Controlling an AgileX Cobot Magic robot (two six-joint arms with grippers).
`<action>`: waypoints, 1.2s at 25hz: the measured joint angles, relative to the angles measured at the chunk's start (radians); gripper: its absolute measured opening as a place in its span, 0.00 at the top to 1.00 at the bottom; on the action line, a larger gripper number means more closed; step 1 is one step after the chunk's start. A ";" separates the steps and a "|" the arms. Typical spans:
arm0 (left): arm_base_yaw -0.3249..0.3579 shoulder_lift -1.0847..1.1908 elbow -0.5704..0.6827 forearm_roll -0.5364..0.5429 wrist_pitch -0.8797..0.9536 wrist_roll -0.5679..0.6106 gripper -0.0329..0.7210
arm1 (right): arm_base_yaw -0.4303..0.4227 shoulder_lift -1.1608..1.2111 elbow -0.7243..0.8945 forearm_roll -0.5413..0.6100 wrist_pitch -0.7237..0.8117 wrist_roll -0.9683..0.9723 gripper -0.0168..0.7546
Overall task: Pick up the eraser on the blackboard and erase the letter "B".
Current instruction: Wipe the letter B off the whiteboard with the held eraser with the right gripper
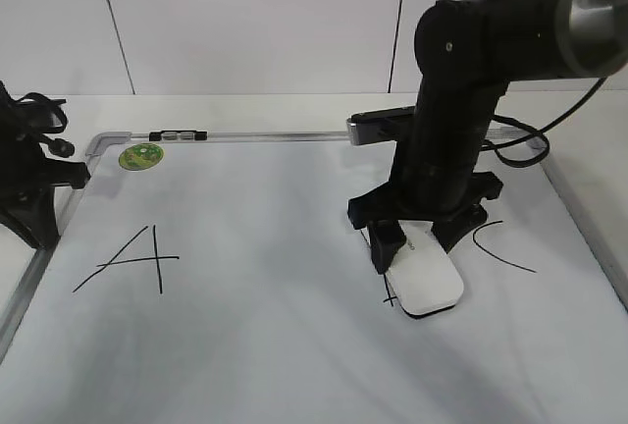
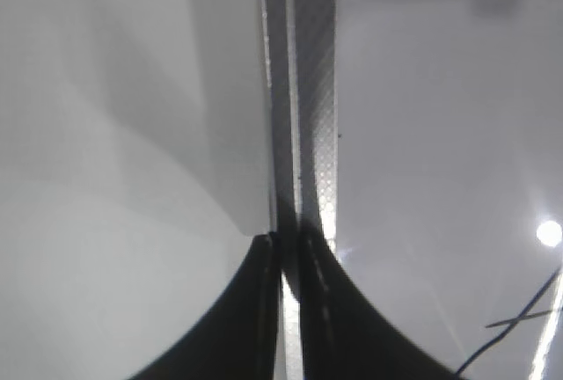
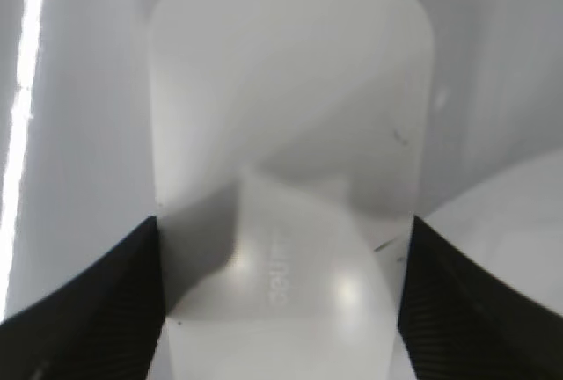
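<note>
Two arms are in view. The eraser (image 1: 425, 276), a smooth white rounded-rectangular block with a thin dark base and faint grey lettering on top, lies flat on the blackboard (image 1: 265, 326), a glossy white board in a silver metal frame with rounded corners. The right gripper (image 1: 417, 239) stands over the eraser's far end; its ribbed black fingers (image 3: 97, 305) sit against both long sides, clamped on the block. The letter "B" (image 1: 390, 298) is mostly hidden under eraser and gripper; only a short black stroke shows at the eraser's near-left edge. The "A" (image 1: 132, 259) and "C" (image 1: 498, 247) remain legible, and a round green sticker (image 1: 141, 156) sits near the far-left corner. The left gripper (image 2: 290, 261) rests at the board's left frame, fingers pressed together, empty. The right arm's elbow is cut off at the right edge.
</note>
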 joint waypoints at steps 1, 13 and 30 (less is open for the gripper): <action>0.000 0.000 0.000 0.000 0.001 0.000 0.93 | 0.000 0.002 -0.002 0.002 0.016 0.000 0.22; 0.000 0.000 0.000 0.000 0.002 0.000 0.93 | 0.000 0.008 -0.012 0.077 0.097 0.002 0.22; 0.000 0.000 0.000 0.000 0.003 0.000 0.93 | 0.110 0.071 -0.083 -0.046 0.158 0.034 0.22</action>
